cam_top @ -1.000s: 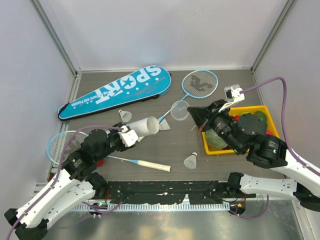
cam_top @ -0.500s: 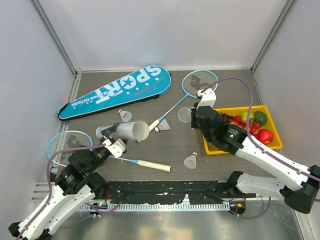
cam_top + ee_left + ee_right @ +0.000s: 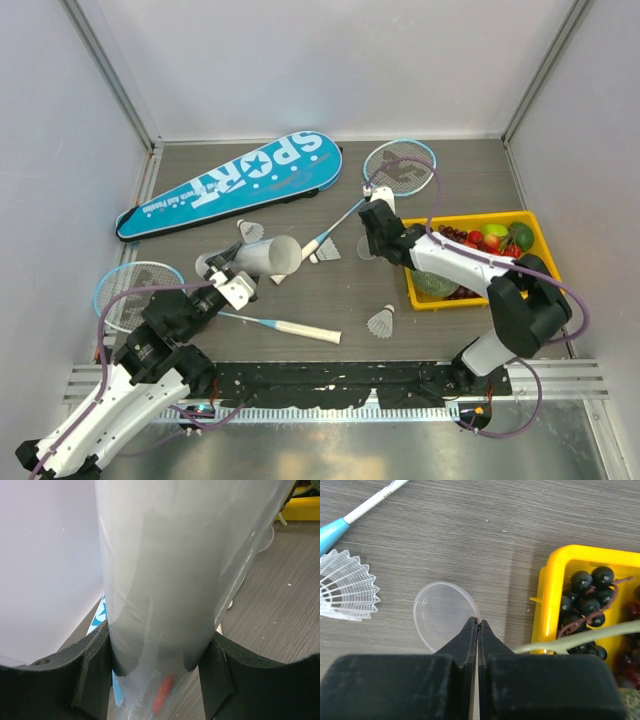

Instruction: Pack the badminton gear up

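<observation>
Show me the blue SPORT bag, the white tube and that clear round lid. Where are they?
blue SPORT bag (image 3: 240,180), overhead view, middle of its printed face.
white tube (image 3: 155,580), left wrist view, its curved side wall.
clear lid (image 3: 442,612), right wrist view, centre of its flat disc.

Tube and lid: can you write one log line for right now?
left gripper: holding tube | right gripper: shut on lid, beside tray
</observation>
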{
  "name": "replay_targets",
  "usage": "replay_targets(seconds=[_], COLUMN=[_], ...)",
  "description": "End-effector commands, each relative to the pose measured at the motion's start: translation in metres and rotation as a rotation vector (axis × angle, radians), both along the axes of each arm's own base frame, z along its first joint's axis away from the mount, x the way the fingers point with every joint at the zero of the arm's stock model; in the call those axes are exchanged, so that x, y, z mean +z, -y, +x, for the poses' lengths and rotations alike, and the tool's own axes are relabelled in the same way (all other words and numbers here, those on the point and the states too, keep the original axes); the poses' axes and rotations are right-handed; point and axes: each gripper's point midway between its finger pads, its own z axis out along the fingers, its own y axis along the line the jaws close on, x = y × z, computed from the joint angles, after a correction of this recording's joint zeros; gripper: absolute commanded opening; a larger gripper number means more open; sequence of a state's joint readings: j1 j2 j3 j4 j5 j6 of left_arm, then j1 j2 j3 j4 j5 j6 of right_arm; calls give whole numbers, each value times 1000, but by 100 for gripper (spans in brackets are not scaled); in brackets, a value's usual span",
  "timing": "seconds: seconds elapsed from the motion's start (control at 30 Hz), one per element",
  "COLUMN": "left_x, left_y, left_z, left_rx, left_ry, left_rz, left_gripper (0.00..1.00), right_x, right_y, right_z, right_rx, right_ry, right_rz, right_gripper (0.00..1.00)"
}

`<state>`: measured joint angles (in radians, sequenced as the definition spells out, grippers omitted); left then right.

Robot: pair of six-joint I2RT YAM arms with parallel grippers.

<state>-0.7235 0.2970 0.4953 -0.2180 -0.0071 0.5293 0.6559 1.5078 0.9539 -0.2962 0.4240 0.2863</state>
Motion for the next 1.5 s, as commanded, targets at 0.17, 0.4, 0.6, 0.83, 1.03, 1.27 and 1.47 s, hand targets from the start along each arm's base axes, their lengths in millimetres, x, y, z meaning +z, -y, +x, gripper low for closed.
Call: replay_targets(seconds=[0.17, 0.4, 0.6, 0.83, 1.03, 1.27, 1.47], left_x=[42, 41, 45, 52, 51, 48, 46], left_y=[3, 4, 2, -7, -8, -11, -11], left_z=[-5, -8, -8, -5, -5, -1, -1], left_rx=[-33, -49, -36, 13, 13, 44, 46], left_ry=[100, 104, 128, 146, 141, 136, 135], left_rz=[-76, -81, -114, -166, -156, -136, -130], left_gripper=[0, 0, 0, 0, 0, 0, 0], right_x=[7, 19, 45, 49, 32, 16, -2], right_y=[-27, -18, -16, -24, -14, -22, -12], right_z=[33, 16, -30, -104, -146, -172, -178], right_rx=[41, 79, 186, 374, 382, 395, 320], right_ry=[26, -4, 26, 16, -7, -30, -68], right_rz=[46, 19, 107, 123, 58, -10, -166], right_gripper=[13, 43, 46, 51, 57, 61, 62])
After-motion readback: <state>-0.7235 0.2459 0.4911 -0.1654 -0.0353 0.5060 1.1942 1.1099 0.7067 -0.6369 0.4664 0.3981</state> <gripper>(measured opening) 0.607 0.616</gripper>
